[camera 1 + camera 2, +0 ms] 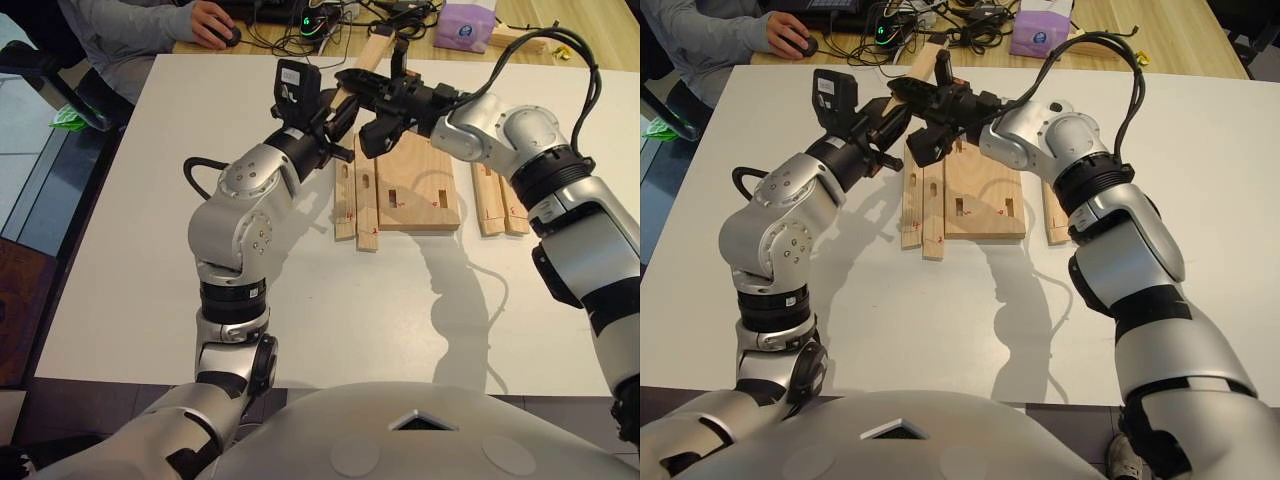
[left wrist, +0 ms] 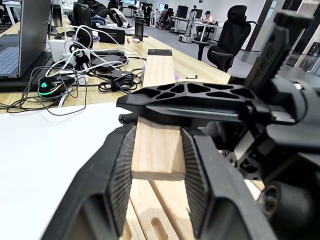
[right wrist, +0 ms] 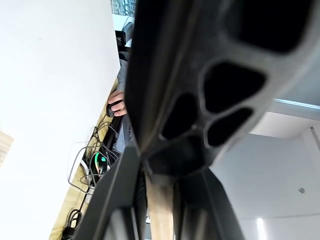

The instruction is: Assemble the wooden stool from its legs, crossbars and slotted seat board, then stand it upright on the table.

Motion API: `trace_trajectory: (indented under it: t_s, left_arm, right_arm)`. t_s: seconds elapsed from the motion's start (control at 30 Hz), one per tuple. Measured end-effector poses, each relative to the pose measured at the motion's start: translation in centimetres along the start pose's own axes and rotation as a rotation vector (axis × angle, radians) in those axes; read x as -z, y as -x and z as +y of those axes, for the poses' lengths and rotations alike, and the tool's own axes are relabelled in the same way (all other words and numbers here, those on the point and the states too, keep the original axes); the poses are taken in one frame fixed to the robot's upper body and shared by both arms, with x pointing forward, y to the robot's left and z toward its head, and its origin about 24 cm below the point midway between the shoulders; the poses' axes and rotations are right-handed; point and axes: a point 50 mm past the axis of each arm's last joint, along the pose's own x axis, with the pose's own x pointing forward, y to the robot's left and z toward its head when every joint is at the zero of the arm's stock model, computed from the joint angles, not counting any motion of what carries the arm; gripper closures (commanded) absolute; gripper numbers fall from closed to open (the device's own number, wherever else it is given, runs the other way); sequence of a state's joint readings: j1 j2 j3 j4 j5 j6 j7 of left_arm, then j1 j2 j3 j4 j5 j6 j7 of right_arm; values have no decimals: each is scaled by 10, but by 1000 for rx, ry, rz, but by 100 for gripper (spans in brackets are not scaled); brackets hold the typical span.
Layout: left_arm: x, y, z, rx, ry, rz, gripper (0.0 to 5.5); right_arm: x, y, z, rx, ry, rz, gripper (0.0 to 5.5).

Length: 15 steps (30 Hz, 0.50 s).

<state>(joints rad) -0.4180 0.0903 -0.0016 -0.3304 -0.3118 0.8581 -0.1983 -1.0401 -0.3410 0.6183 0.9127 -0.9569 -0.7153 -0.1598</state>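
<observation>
Left end effector (image 2: 157,145) pinches a wooden leg (image 2: 159,67), held up near the bench's (image 1: 130,260) far edge; right end effector (image 1: 368,105) sits across it, gripper shut on it. Slotted seat board (image 1: 415,190) lies flat below.

pale wood seat board (image 1: 415,190), white table (image 1: 150,250)
</observation>
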Motion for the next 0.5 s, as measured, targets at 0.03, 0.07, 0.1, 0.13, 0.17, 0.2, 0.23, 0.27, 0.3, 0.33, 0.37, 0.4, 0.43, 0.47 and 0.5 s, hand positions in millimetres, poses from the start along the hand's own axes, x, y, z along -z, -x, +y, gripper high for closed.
trace_trajectory:
  t_s: [0.03,0.07,0.1,0.13,0.17,0.2,0.23,0.27,0.3,0.33,0.37,0.4,0.43,0.47,0.5]
  left_arm:
    - [-1,0,-1,2,4,-10,373]
    - [-3,0,0,2,26,-29,352]
    - [0,1,1,-9,38,-26,342]
    - [0,2,2,-22,40,-30,320]
    - [-1,2,4,-31,41,-39,315]
    - [-3,3,6,-39,37,-51,296]
    - [-5,4,8,-44,27,-63,278]
    - [-7,6,12,-54,15,-79,275]
    - [-10,8,16,-68,5,-90,275]
    - [-13,10,20,-83,-5,-112,275]
    - [-16,13,26,-107,-12,-133,275]
    - [-18,15,31,-135,-23,-147,275]
    - [-19,17,36,-160,-26,-158,275]
    - [-18,20,40,-187,-28,-159,275]
    - [-15,21,42,-196,-25,-155,275]
  right_arm:
    - [1,1,-1,18,-5,5,511]
    - [5,2,-4,75,-31,46,511]
    - [17,9,-11,139,-35,121,511]
    - [23,15,-13,149,-29,150,511]
    - [26,18,-13,155,-23,168,511]
    - [31,24,-11,157,-25,195,511]
    - [36,31,-7,169,-45,235,511]
    - [43,44,-1,182,-77,290,511]
    - [49,55,1,230,-152,350,511]
    - [53,67,1,319,-261,409,511]
    - [54,78,3,402,-361,454,511]
    - [50,87,2,504,-469,479,511]
    - [44,94,4,579,-555,491,511]
    - [34,100,8,657,-663,499,511]
    - [26,105,11,710,-746,502,511]
